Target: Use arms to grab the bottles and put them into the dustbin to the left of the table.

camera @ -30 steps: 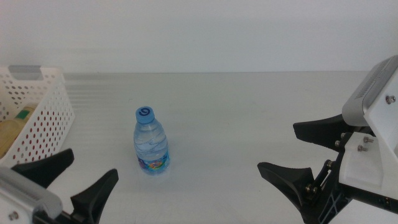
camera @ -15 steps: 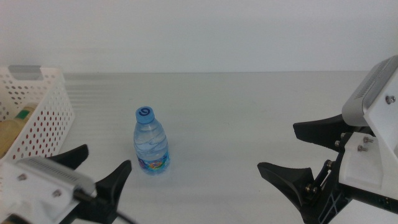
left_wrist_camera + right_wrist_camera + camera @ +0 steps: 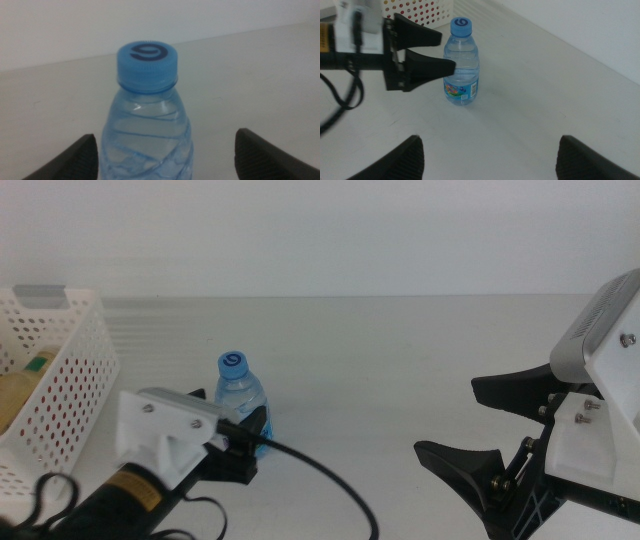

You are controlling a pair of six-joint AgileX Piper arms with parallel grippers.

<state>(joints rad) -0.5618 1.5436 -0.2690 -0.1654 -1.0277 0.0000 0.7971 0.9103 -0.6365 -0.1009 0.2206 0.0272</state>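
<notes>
— Looking at the middle view: where is the water bottle [image 3: 240, 392]?
— Upright on the table [image 3: 400, 370], right of the dustbin [image 3: 60, 370]. The left gripper [image 3: 240, 442] is up against it, jaws spread. The right gripper [image 3: 480, 425] waits well to its right, jaws apart.
— Left wrist view?
— The bottle's blue cap [image 3: 147, 62] stands between the open jaws.
— Right wrist view?
— The left gripper's fingers [image 3: 432, 65] point at the bottle without pinching it.

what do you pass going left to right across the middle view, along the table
dustbin → left gripper, at the water bottle → water bottle → right gripper, waiting open at the right edge.
</notes>
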